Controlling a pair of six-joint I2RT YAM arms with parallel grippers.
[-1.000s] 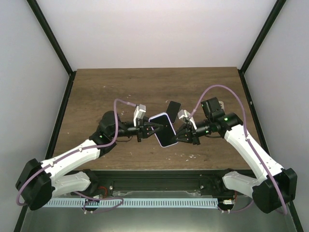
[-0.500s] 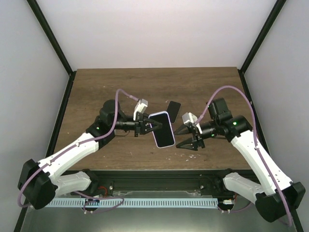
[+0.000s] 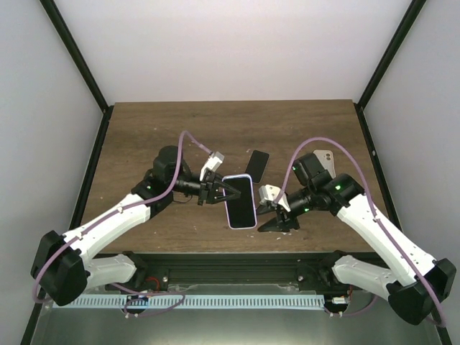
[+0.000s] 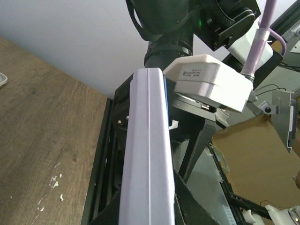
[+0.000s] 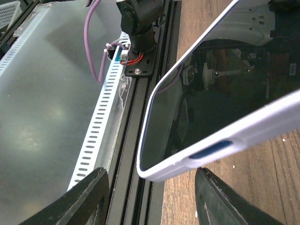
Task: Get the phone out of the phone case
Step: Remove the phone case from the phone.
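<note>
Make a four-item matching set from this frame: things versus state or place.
Things:
1. cased phone
2. black slab
3. left gripper
4. right gripper

States or places:
a. open, fingers apart beside the phone
b. lying flat on the table
c. shut on the phone's edge
d. held up off the wood

Pairs: 1-d, 2-b, 3-c, 4-a
</note>
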